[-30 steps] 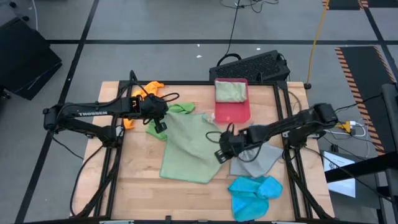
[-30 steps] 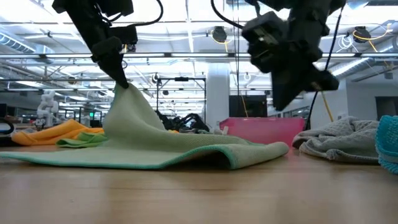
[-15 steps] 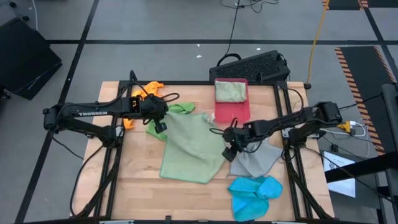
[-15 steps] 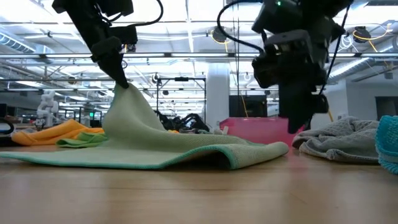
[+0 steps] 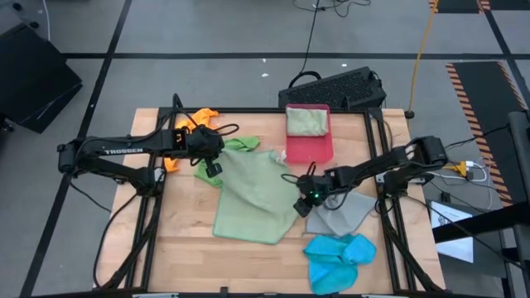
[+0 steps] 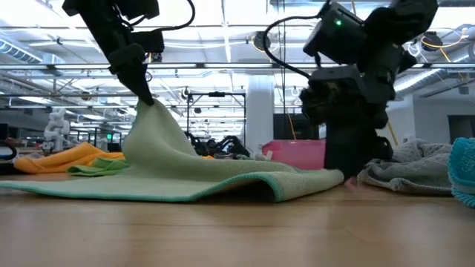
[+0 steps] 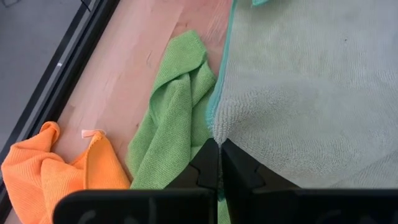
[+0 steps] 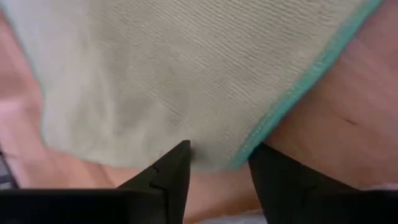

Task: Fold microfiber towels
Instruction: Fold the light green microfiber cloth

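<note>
High view: six towels, one tray, two grippers.

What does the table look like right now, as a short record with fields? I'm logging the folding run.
towel being folded: pale sage towel, spread mid-table
left gripper: jaws shut on the sage towel's corner, lifted
right gripper: jaws open astride the opposite corner, low at the table
pink tray: holds a folded towel
waiting: orange towel, bright green towel, grey towel, blue towel
</note>
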